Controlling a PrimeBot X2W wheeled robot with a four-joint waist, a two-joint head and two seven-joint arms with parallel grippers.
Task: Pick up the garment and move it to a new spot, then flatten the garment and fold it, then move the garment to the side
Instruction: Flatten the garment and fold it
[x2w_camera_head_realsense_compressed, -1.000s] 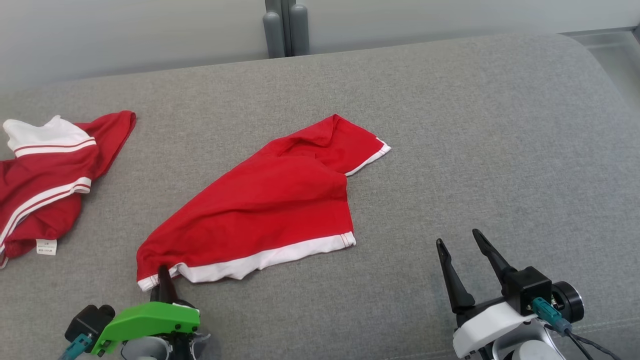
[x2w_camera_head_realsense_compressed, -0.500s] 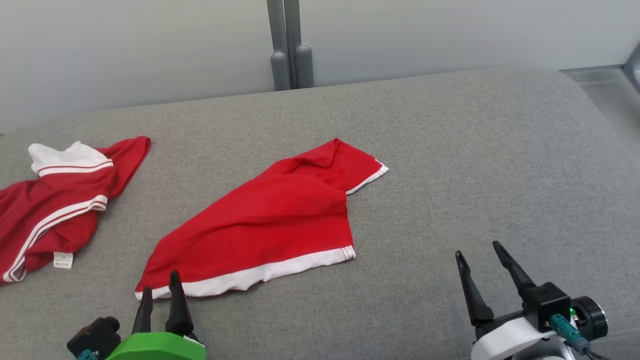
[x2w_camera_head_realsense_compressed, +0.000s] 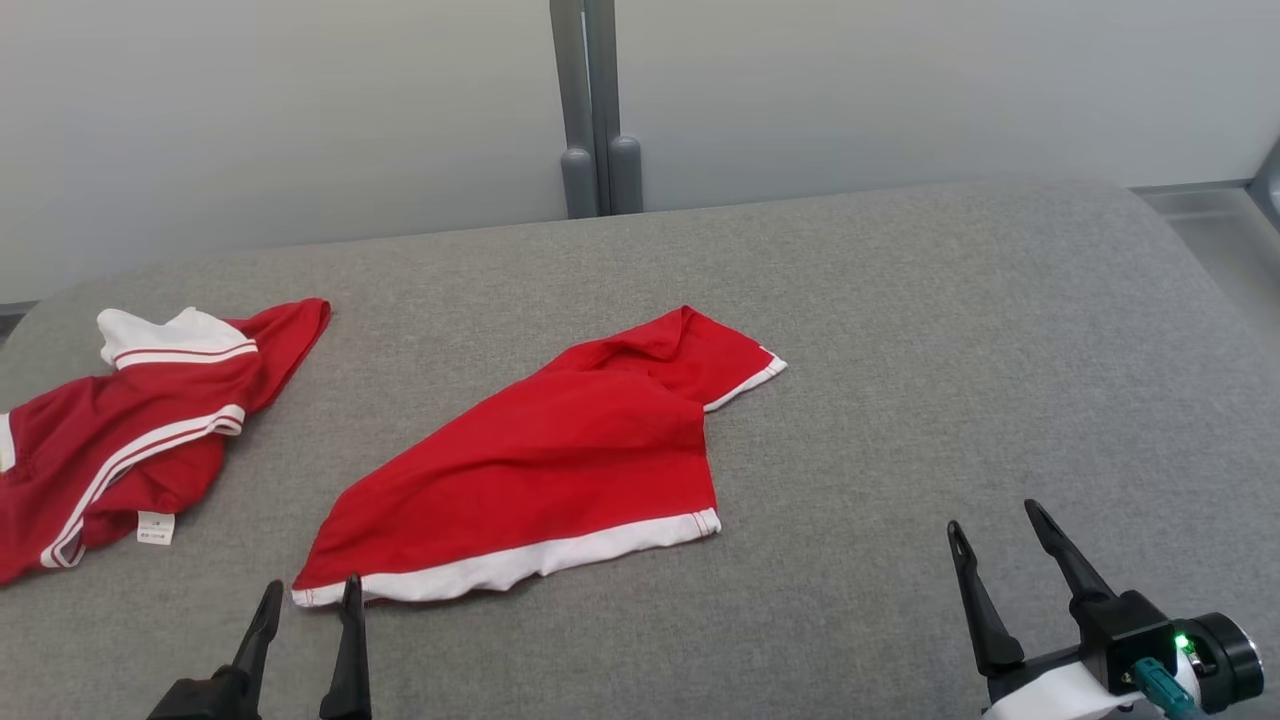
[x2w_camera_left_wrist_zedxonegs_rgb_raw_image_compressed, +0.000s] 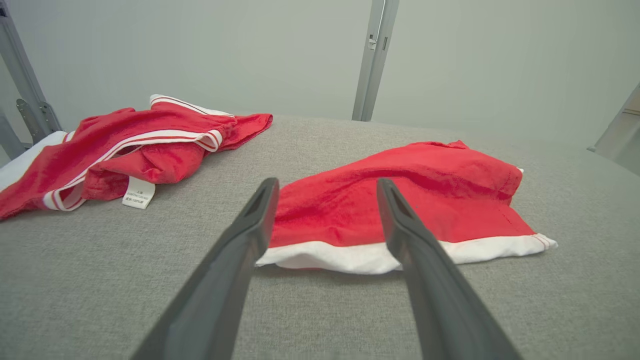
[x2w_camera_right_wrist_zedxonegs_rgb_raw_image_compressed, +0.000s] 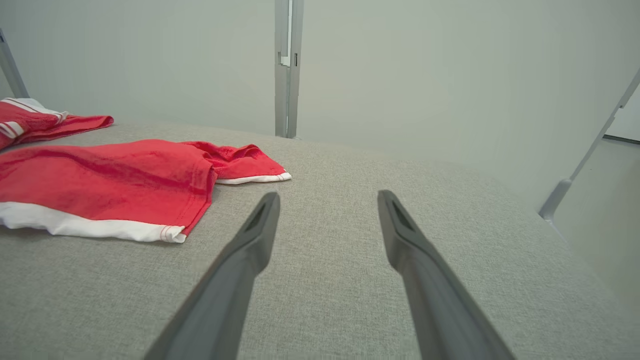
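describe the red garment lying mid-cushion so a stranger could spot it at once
On the wide grey fabric cushion, near its middle, lies a bright red cloth garment, spread roughly flat. Unlike the crumpled darker red garment at the left edge, with thin white stripes and a label, this one has one broad white hem band along its near edge.

Bright, even, diffuse light; soft shadows; sharp focus.

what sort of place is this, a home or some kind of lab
Probably a lab or test bay, not a home: a grey cloth-covered bench stands against bare pale panels joined by a metal post, and on it lie a red garment and a striped red garment.
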